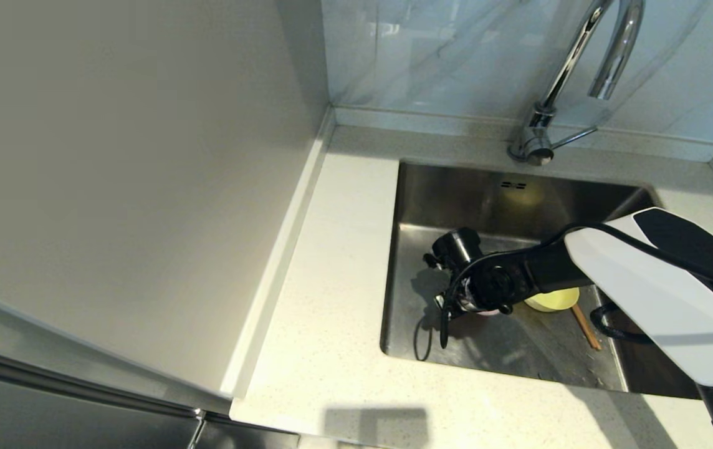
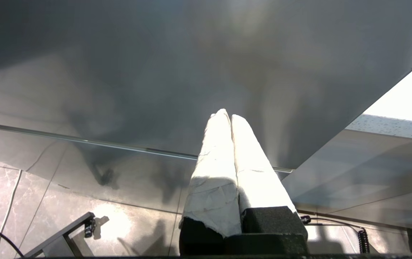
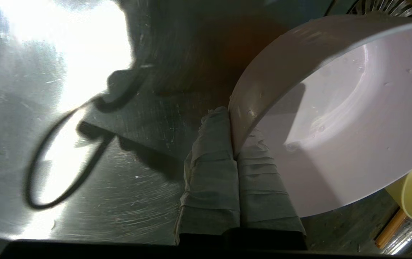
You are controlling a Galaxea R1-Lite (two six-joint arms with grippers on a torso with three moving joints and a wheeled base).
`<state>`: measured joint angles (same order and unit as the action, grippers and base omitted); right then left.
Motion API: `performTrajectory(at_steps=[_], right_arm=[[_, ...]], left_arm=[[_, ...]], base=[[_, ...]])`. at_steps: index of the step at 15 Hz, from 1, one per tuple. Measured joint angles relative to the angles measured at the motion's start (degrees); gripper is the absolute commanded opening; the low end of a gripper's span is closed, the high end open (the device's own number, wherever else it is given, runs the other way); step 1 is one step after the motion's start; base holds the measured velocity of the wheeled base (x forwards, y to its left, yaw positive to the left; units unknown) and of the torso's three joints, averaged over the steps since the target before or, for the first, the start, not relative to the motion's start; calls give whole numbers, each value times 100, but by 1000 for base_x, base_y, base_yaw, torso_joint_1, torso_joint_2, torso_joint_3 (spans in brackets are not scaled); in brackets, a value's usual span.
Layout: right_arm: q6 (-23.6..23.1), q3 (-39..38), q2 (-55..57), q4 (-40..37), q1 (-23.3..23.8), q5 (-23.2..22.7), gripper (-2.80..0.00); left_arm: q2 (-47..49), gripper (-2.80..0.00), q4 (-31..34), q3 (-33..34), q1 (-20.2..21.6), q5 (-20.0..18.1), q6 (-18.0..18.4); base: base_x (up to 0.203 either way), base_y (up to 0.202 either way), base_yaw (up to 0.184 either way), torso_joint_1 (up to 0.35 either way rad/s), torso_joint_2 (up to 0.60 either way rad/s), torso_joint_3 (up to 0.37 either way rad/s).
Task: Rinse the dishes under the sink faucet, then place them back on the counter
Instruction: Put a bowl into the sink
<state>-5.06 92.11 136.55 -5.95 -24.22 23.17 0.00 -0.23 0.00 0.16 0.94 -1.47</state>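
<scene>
My right claw [image 3: 232, 138] is clamped on the pink bowl's [image 3: 335, 118] rim, low in the sink [image 1: 456, 193] at centre frame, beside the yellow bowl [image 1: 553, 300]. My left claw [image 2: 230, 120] is pressed together, parked.

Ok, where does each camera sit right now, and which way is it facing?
Head: high up, looking down at the counter, sink and faucet; the right arm shows, reaching into the sink.
Left wrist: behind the shut left gripper, parked facing a grey panel and floor tiles.
Right wrist: inside the sink, behind the right gripper pinching the pink bowl rim.
Shared by head and right wrist: yellow bowl, chopsticks.
</scene>
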Motion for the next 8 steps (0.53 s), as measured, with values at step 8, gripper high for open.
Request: performTrajectory(at_steps=[8], right_arm=[[-18, 136, 282, 2, 52, 4, -280]], left_arm=[[0, -280, -2, 0, 0, 0, -1]], base=[[0, 0, 0, 0, 0, 0]])
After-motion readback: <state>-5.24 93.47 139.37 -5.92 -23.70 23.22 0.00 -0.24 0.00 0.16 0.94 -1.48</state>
